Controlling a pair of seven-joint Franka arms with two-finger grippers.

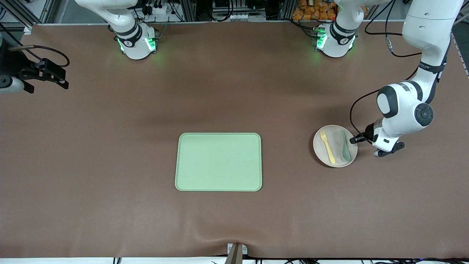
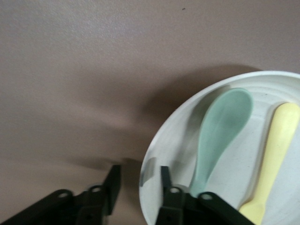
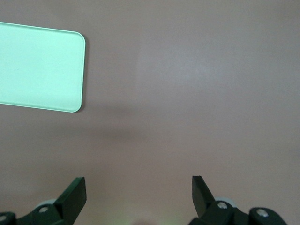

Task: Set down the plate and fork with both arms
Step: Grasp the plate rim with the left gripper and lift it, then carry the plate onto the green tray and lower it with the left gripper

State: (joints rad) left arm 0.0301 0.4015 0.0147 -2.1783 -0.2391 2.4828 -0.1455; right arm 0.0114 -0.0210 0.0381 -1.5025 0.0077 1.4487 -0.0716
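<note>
The pale speckled plate (image 1: 336, 146) lies on the table toward the left arm's end. On it lie the pale-yellow fork (image 1: 328, 147) and a grey-green spoon (image 1: 344, 146). My left gripper (image 1: 354, 139) is low at the plate's edge beside the spoon. In the left wrist view it (image 2: 139, 176) is open and straddles the plate's rim (image 2: 173, 140), one finger over the plate, one over the table; the spoon (image 2: 220, 131) and fork (image 2: 276, 150) show there too. My right gripper (image 1: 63, 80) is open and empty, waiting over the right arm's end of the table; it also shows in the right wrist view (image 3: 139, 185).
A rectangular light-green tray (image 1: 218, 161) lies at the table's middle, nearer to the front camera than the arm bases; its corner shows in the right wrist view (image 3: 40, 65). Brown table cover all around.
</note>
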